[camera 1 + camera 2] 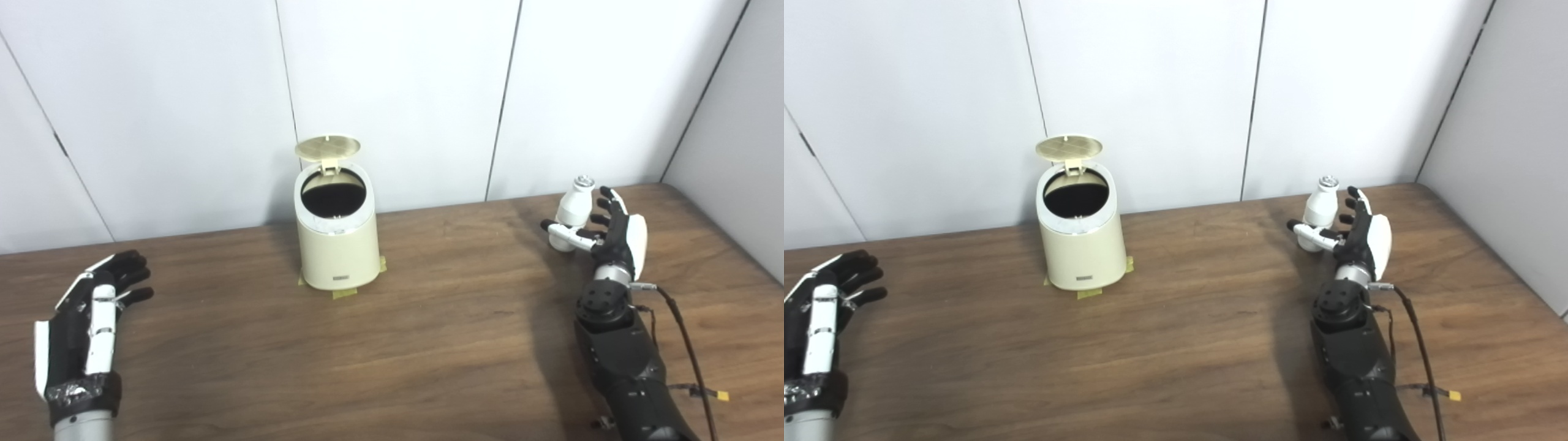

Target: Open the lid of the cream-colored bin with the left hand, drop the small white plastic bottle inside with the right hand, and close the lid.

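Note:
The cream-colored bin (337, 251) stands at the back middle of the wooden table (429, 343), and its round lid (327, 147) is tipped up at the rear, showing the dark inside. The small white plastic bottle (576, 207) with a silver cap stands upright at the right. My right hand (612, 236) is beside it, open. The fingers reach up along the bottle's right side and the thumb lies across the front of its base, not closed. My left hand (92, 306) hovers high at the far left, open and holding nothing, well away from the bin.
Yellow tape strips (346, 294) stick out under the bin's base. White wall panels (398, 92) run along the table's back edge and a grey wall (735, 153) closes the right side. A cable (686, 343) trails along my right forearm.

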